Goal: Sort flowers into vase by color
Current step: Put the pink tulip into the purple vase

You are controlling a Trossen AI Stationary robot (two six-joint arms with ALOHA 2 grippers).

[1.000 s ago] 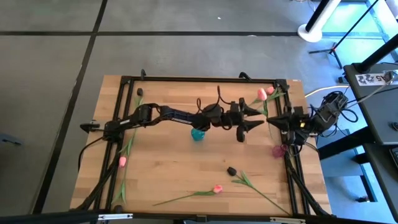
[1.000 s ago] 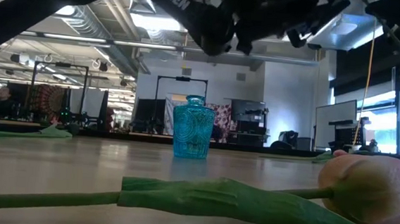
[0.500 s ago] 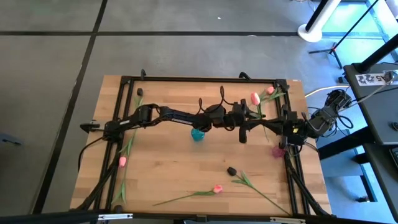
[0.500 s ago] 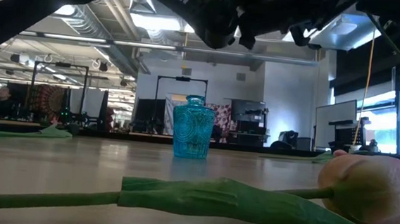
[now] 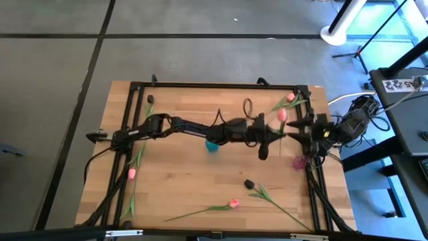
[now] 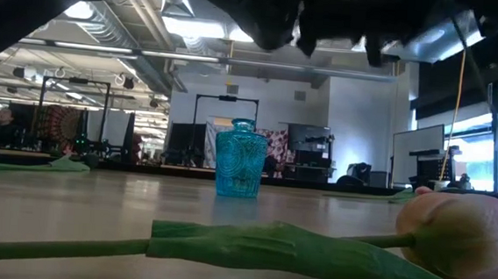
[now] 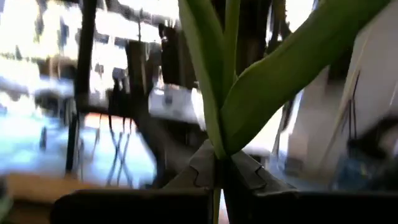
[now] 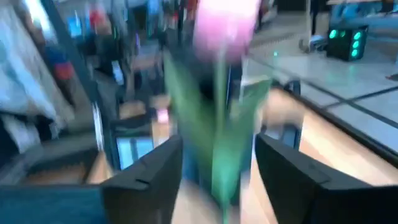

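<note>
Handover | my left gripper [image 7: 217,177] is clamped on the pink tulip [image 5: 281,115] stem at table centre-right | right gripper [image 8: 214,168], at 3 o'clock of it, fingers parted, releasing | pink vase at 5 o'clock awaits; I judge transfer gives reach.

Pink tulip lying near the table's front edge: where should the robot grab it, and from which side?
Probably the pink tulip's bare stem, past the leaf, from straight above, tool straddling it: it lies flat on the table, and the head looks soft.
</note>
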